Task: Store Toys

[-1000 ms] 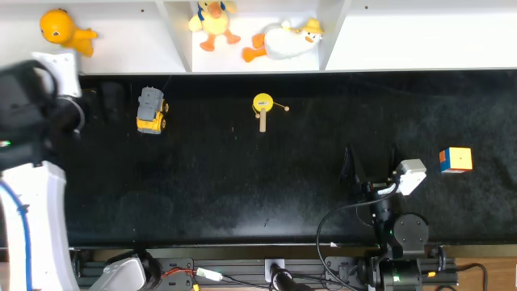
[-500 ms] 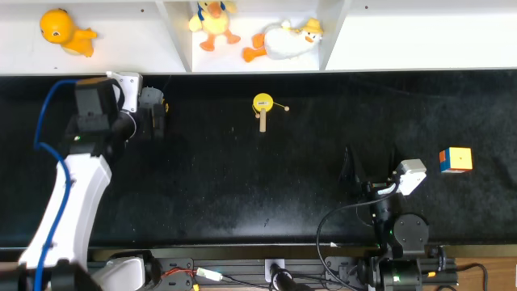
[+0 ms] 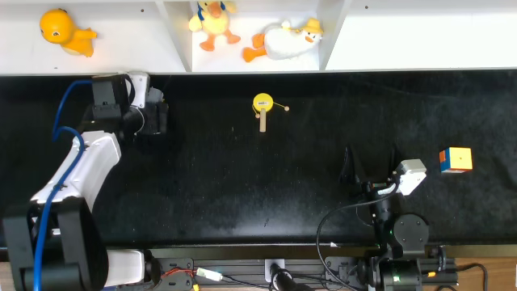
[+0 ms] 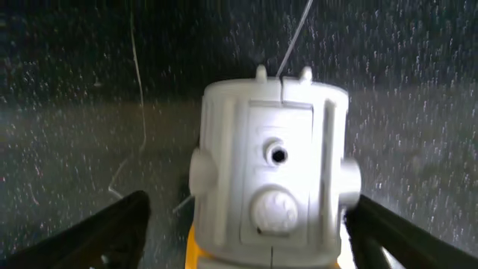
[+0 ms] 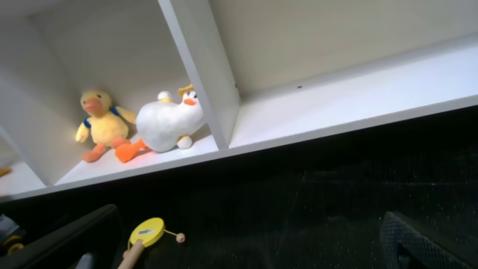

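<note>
Currently the toy truck (image 4: 272, 179), grey on top with a yellow base, stands on the black counter (image 3: 242, 178) at its far left, near the front edge of the white shelf (image 3: 404, 36). The left claw (image 4: 248, 208) is positioned directly over it. Its two fingers are spread wide, one on each side of the truck, with a gap visible between the left fingertip and the truck body. From above, the left claw (image 3: 153, 113) covers most of the truck, and the white left arm reaches up to it from the near left corner.

The rattle (image 3: 262, 107), a yellow disc on a wooden handle, lies on the counter well to the right of the truck, also near the shelf. The colour cube (image 3: 456, 159) sits far to the right, well apart from both.

The right claw (image 3: 369, 166) is located high over the near right part of the counter, between the rattle and the cube. Its fingers are spread wide and grip nothing. The right wrist view looks past the right claw (image 5: 250, 217) toward the rattle (image 5: 149, 235) and the shelf.

Shelf contents: a yellow duck (image 3: 65, 31) in the left compartment; a plush duckling (image 3: 214, 20) and a white plush goose (image 3: 283, 40) side by side in the middle compartment.
</note>
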You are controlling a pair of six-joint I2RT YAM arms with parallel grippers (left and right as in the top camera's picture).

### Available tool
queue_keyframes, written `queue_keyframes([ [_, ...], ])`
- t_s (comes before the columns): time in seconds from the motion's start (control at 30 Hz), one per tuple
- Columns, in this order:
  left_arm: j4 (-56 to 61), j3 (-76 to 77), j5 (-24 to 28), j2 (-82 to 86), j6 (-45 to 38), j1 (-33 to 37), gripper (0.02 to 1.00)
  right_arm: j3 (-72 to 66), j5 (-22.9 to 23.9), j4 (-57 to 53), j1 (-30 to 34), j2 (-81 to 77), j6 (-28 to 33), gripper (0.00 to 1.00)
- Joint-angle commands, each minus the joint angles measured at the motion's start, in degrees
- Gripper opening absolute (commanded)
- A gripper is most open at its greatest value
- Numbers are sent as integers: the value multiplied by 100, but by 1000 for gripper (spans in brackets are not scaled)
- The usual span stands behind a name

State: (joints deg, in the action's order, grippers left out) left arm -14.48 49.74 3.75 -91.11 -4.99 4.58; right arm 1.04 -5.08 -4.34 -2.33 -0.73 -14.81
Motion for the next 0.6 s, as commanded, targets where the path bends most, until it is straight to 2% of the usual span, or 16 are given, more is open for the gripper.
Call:
queue_keyframes([
  [0.03, 103, -61, -50, -87, 31, -22, 733, -76, 46, 28, -28, 48, -22, 998],
  [0.6, 238, -15, -48, -308, 37, -22, 487, -76, 46, 28, -28, 48, -22, 993],
])
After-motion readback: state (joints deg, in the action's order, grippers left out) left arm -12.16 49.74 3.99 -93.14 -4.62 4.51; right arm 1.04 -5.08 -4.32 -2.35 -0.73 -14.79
